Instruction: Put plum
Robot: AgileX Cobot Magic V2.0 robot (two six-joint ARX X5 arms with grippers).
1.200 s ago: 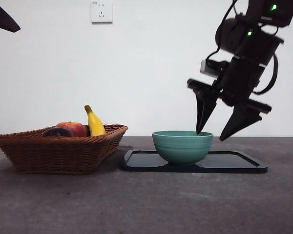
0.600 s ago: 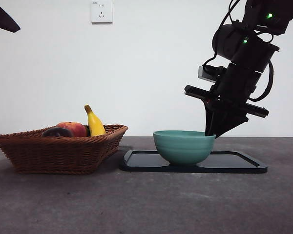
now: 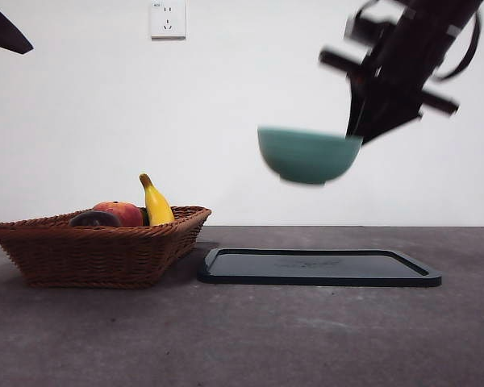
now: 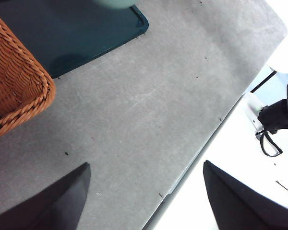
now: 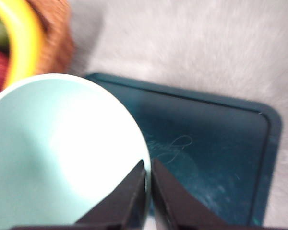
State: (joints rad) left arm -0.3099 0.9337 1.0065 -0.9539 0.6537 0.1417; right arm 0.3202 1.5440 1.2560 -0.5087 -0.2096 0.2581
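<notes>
Round, glossy dark maroon plum [image 3: 93, 218] lies in the woven brown wicker basket [image 3: 97, 256], untouched. Left tool [image 4: 144, 201] waits, jaws spread. Right tool [image 3: 363, 129] pinches only the rim of the pale green ceramic bowl [image 3: 308, 155], held high above the flat black tray [image 3: 319, 268]: risk of slip and drop

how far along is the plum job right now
Early. The plum lies untouched in the wicker basket beside the red fruit and banana. In hand: the right pincer is shut on the green bowl rim, holding it in the air above the black tray. The left pincer waits open over bare table. Left: picking and placing the plum.
</notes>
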